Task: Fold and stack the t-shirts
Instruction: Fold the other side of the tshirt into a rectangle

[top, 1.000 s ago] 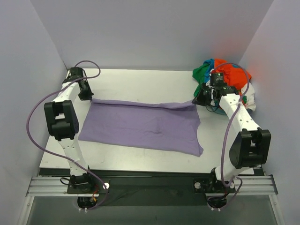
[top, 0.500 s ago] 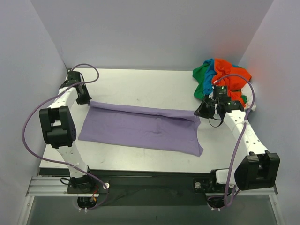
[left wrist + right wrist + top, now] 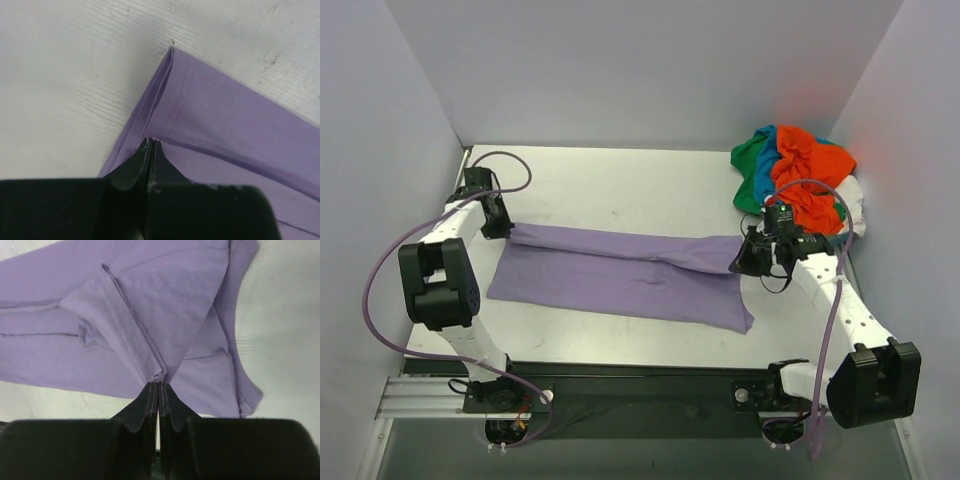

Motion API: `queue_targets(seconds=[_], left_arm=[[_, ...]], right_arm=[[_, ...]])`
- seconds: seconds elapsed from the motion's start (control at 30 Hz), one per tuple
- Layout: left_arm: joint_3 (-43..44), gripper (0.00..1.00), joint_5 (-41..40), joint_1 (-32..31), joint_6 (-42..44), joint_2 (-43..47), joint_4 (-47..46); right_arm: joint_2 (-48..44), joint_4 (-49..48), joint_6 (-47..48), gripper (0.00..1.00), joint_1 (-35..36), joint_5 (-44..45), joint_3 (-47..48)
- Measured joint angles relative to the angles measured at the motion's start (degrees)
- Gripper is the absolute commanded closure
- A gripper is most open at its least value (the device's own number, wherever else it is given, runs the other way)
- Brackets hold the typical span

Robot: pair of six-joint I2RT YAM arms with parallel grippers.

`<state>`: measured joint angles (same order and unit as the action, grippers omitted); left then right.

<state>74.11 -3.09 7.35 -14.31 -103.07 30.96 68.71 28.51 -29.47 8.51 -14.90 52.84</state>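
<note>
Left pincer (image 3: pixel 150 144) clamps lavender t-shirt (image 3: pixel 620 280) at its far-left corner. Right pincer (image 3: pixel 159 385) pinches the far-right corner fold.

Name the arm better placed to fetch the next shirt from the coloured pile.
Right, probably: its fingers, shut on the lavender t-shirt, sit beside the pile; the left arm is across the table.

Top view overhead, downward; wrist views close; all share lavender t-shirt (image 3: pixel 620 275).

Both arms stretched forward, wrists low, elbows raised; left hand (image 3: pixel 508 230) and right hand (image 3: pixel 741 262) pinched tight.
</note>
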Motion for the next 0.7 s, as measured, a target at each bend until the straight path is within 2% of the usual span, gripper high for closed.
queue_targets(seconds=[0.07,0.13,0.17,0.27,0.4,0.7], left_arm=[[-0.5,0.95,-0.1,0.1,0.0,0.2,-0.1],[-1.0,0.86,-0.1,0.3,0.0,0.5,-0.1],[-1.2,0.79,-0.2,0.5,0.0,0.7,-0.1],[-2.2,0.73,-0.7,0.9,0.0,1.7,-0.2],[-4.0,0.58,-2.0,1.5,-0.2,3.8,-0.1],[-6.9,0.56,-3.6,2.0,-1.5,9.2,0.1]], right_arm=[[0.0,0.5,-0.3,1.00,1.4,0.7,-0.8],[0.0,1.0,-0.6,1.00,3.1,1.4,-1.6],[0.0,1.3,-0.8,1.00,3.8,1.8,-1.9],[0.0,2.0,-1.5,1.00,5.7,3.0,-3.0],[0.0,3.0,-2.5,1.00,6.9,4.7,-4.3],[1.0,4.2,-2.9,0.99,7.8,6.7,-5.9]])
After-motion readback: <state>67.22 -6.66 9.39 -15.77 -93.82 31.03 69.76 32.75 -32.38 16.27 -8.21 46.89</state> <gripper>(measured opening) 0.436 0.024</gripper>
